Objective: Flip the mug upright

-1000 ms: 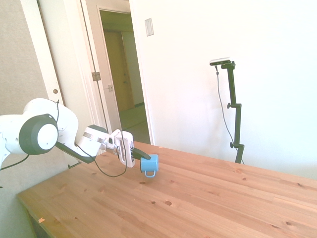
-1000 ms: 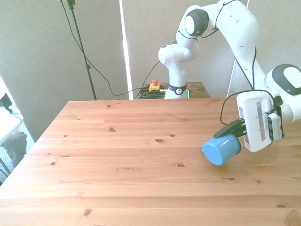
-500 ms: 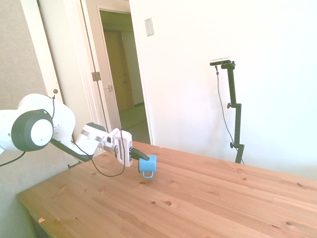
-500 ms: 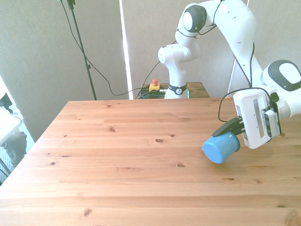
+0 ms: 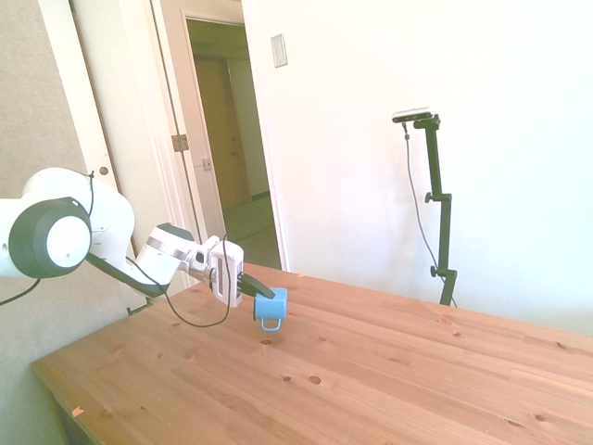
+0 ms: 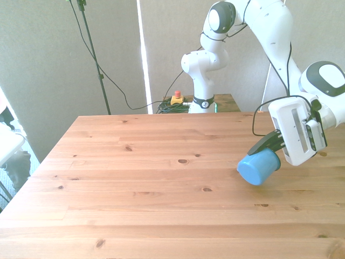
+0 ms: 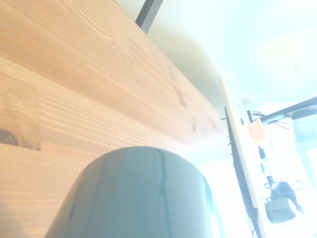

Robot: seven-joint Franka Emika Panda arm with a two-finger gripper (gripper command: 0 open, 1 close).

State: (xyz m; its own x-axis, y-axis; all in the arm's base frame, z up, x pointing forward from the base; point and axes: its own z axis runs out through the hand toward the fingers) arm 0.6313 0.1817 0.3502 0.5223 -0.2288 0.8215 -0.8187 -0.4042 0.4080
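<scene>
I see the gripper (image 6: 268, 147) clamped on the mug (image 6: 259, 167), holding it lifted clear of the table (image 6: 151, 183), at the front view's right of centre. In that view its flat base faces the camera, tilted downward. In the side view the mug (image 5: 271, 305) sits left of centre, handle hanging below.
</scene>
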